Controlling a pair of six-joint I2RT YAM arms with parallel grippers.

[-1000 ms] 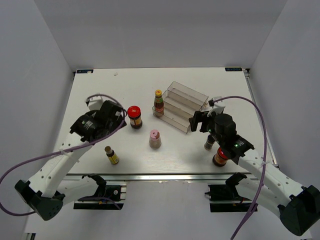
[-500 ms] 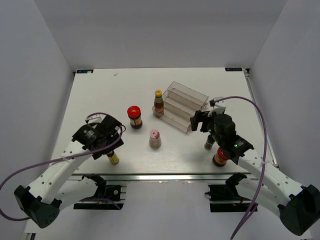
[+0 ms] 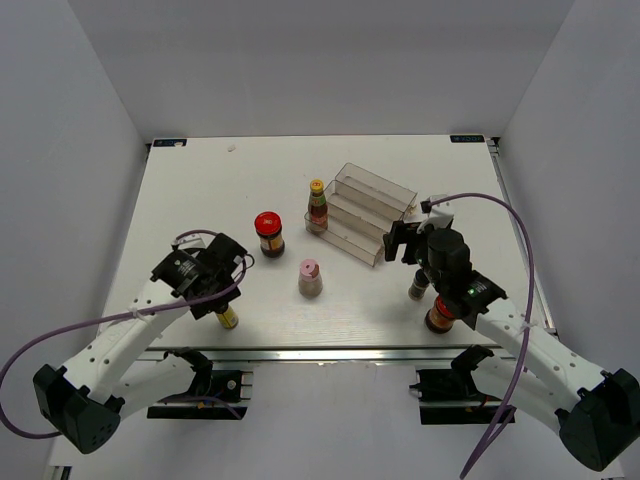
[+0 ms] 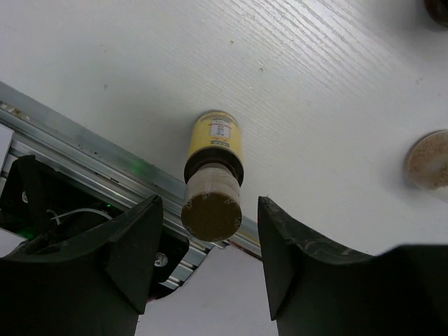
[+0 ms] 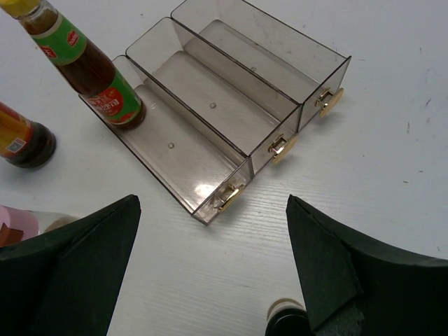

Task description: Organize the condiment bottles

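A slim brown-capped bottle (image 3: 229, 319) (image 4: 213, 143) stands at the table's near left edge. My left gripper (image 3: 217, 292) (image 4: 210, 204) straddles its cap, open, with a gap on each side. A red-lidded dark jar (image 3: 268, 233) and the pink-capped shaker (image 3: 310, 278) (image 4: 427, 159) stand mid-table. A yellow-capped bottle (image 3: 318, 205) (image 5: 84, 66) sits in the front step of the clear rack (image 3: 365, 210) (image 5: 231, 91). My right gripper (image 3: 400, 242) (image 5: 211, 203) hangs open and holds nothing, in front of the rack. A black-capped bottle (image 3: 418, 287) (image 5: 287, 323) and a second red-lidded jar (image 3: 438, 315) stand under the right arm.
The metal rail (image 4: 84, 140) at the table's near edge runs right in front of the left bottle. White walls close in the table at the back and on both sides. The rack's rear steps hold nothing.
My left arm swung from beside the red-lidded jar toward the near edge and dropped over the brown-capped bottle, and its jaws narrowed around the cap. The right arm barely moved.
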